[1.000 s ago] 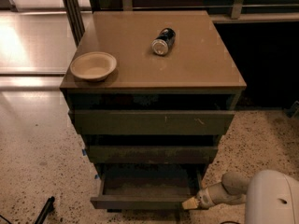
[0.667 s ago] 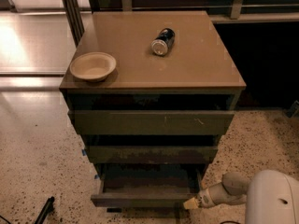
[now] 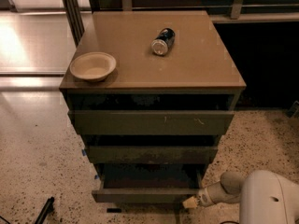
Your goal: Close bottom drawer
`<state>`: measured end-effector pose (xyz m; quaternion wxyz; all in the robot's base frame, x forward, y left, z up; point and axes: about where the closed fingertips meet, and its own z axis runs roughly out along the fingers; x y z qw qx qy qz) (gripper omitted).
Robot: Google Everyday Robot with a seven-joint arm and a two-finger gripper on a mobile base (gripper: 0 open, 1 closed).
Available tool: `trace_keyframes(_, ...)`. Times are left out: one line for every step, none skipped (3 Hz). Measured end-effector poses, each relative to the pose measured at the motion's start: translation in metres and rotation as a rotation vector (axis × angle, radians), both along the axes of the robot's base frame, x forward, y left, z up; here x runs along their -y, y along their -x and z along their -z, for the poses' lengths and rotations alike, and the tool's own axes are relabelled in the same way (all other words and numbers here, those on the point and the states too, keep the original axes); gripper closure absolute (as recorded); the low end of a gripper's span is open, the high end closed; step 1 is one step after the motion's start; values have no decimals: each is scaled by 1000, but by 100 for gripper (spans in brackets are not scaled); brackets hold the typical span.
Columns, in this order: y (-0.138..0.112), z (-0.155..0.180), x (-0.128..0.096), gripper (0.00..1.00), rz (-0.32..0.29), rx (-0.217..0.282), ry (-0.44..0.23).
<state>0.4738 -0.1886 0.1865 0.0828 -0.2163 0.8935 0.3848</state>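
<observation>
The bottom drawer is the lowest of the cabinet's three drawers. It stands pulled out, its dark olive-brown front facing me and its shallow dark inside showing. My gripper is at the drawer's right front corner, its pale tip touching or nearly touching the front. The white arm reaches in from the lower right.
The cabinet top holds a cream bowl at the left and a can lying on its side. The middle drawer and top drawer stick out slightly. A black object lies on the speckled floor, lower left.
The bottom drawer front has slid slightly inward toward the cabinet, and my gripper has followed it at the right corner.
</observation>
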Motion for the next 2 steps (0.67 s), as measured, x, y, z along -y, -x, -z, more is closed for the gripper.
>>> trace_keyframes(-27,5,-6,100,2,52,21)
trace_keyframes(-27,5,-6,100,2,52,21)
